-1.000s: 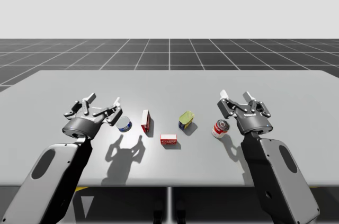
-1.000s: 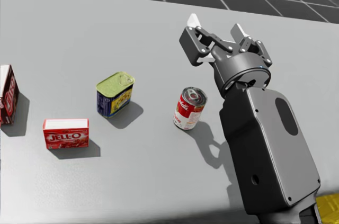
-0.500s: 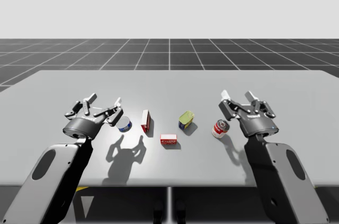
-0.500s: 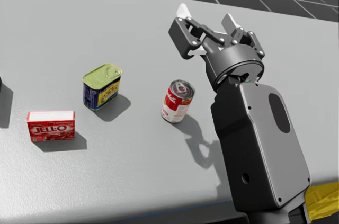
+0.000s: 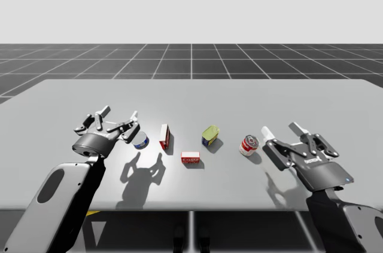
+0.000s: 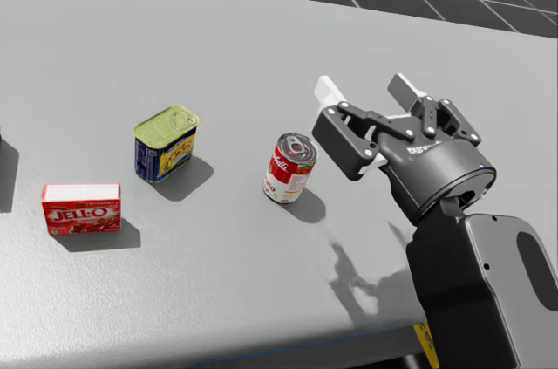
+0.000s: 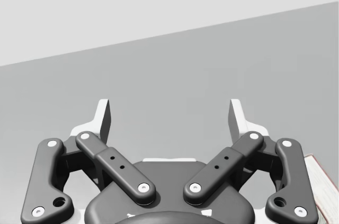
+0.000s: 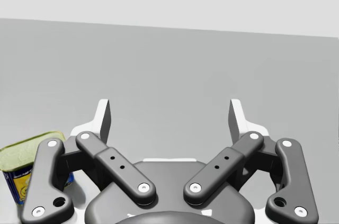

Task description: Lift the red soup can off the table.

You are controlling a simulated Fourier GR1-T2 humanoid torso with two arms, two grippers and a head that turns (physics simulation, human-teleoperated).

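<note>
The red soup can [image 6: 289,168] stands upright on the bench [image 6: 261,37]. In the high view it sits at 9 o'clock from the right fingers [image 6: 327,90], near but not touching. The right fingers are spread apart and grip nothing. The left fingers [image 7: 104,118] are also spread apart, with a blue round can [image 5: 141,141] at their 4 o'clock.

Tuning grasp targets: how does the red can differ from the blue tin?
The red can is round, red and white with a silver top; the blue tin is boxy, blue and yellow with a green top. The red can sits nearer my right gripper; the blue tin is farther. Both stand on the table, ungrasped.
</note>
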